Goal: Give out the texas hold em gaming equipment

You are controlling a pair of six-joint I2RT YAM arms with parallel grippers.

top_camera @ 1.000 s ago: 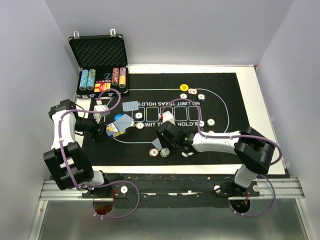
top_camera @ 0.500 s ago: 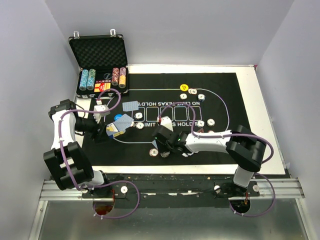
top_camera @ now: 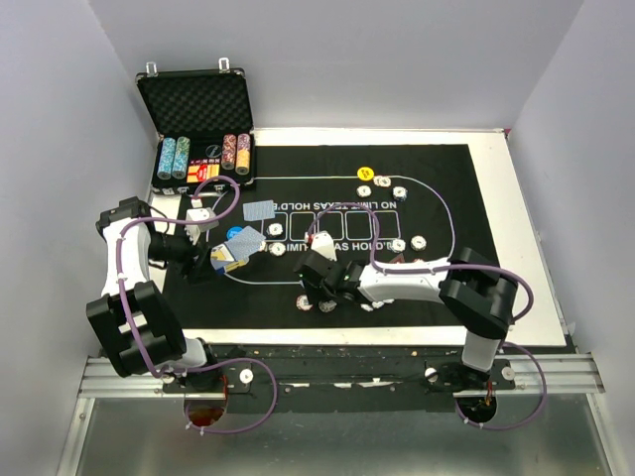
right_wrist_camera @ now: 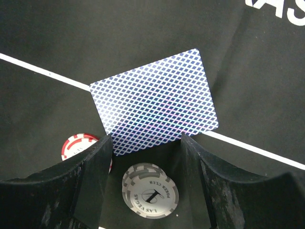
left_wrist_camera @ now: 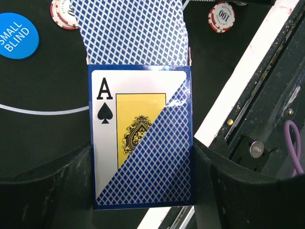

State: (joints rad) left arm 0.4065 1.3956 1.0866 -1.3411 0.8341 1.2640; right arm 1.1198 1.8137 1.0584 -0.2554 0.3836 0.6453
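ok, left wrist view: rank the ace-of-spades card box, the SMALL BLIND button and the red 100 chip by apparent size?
1. card box: largest, though it sits nearest the camera, which inflates it.
2. SMALL BLIND button: partly cut by the frame edge.
3. 100 chip: smallest.

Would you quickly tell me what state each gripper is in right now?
Left gripper: shut on the card box.
Right gripper: open, over a face-down card.

A robot lab cell: bare white walls [top_camera: 337, 59], aluminium rail [top_camera: 337, 375].
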